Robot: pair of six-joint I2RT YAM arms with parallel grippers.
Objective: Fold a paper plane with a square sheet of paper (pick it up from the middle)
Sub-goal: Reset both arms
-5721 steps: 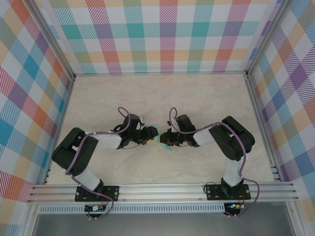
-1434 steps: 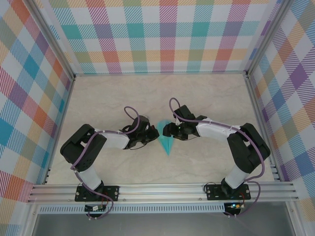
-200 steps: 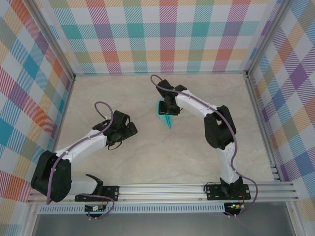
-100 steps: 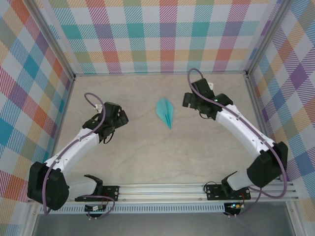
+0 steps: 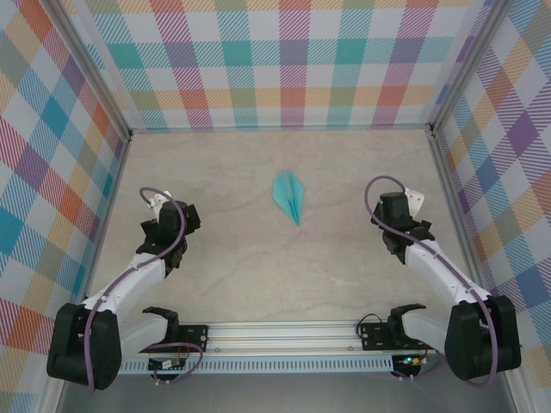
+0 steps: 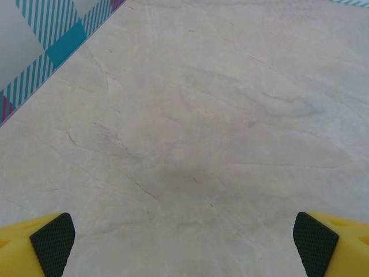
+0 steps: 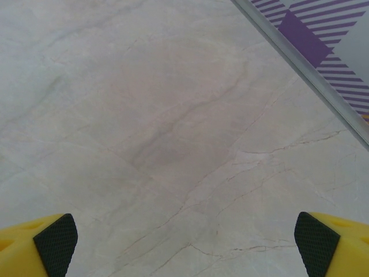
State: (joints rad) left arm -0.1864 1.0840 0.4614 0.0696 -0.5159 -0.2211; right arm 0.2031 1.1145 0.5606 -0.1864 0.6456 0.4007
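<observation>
Top external cam, nearest first: the rail (image 5: 284,331) holds both arm bases, then comes the pale, marble-look tabletop (image 5: 258,275). On the wrist cams the left fingers (image 6: 52,245) and right fingers (image 7: 55,242) are spread wide with nothing between them, each over bare tabletop near its own side wall. Further out, about dead centre, the plane (image 5: 290,194) lies flat and free, slim tip toward the arms, well apart from both. Looks to me like the folding's done. Next move is probably just parking the arms; any re-grab would need a careful pinch along the crease. Plaid walls (image 5: 284,60) box in three sides.
</observation>
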